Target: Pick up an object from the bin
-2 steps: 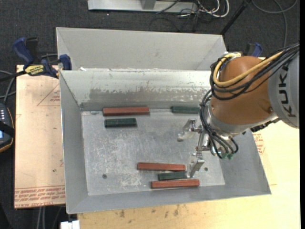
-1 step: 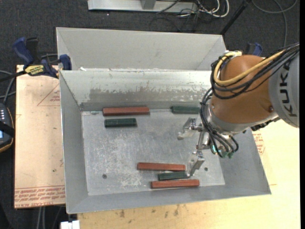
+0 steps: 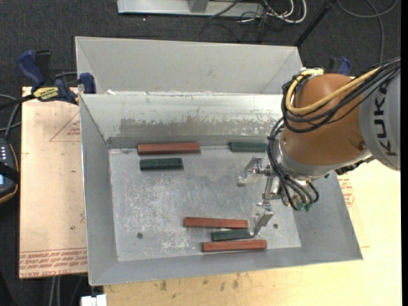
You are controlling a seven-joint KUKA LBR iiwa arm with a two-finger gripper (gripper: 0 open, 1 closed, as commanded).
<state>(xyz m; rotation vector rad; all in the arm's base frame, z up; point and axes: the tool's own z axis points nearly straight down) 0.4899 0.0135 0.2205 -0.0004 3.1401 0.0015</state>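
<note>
1. Grey metal bin (image 3: 95,190), camera view: the pincer (image 3: 255,199) hangs over the right part of the floor. Its two fingers stand wide apart, with only bare floor between them.
2. Three slim bars lie clustered by the finger nearer the front wall.
   - The upper red-brown bar (image 3: 215,222) ends just beside that fingertip.
   - A short dark green bar (image 3: 231,235) lies just past it, toward the front wall.
   - A lower red-brown bar (image 3: 234,245) appears to touch the green one.
3. Beyond the other finger, a back-wall green bar (image 3: 248,146) rests at the foot of the back wall. Two more bars lie well apart to the pincer's left.
4. Handling, as a judgement: the bars look stiff, straight and light, with flat faces that may be smooth. They should not bend or crush, but one could slip from a shallow hold. They lie low, so the fingers must come down nearly to the floor.
5. Hold: the upper red-brown bar looks easiest, with bare floor along its far side. Grip across its narrow width near mid-length so it does not tip. The green bar close beside it leaves little room for the second finger.
</note>
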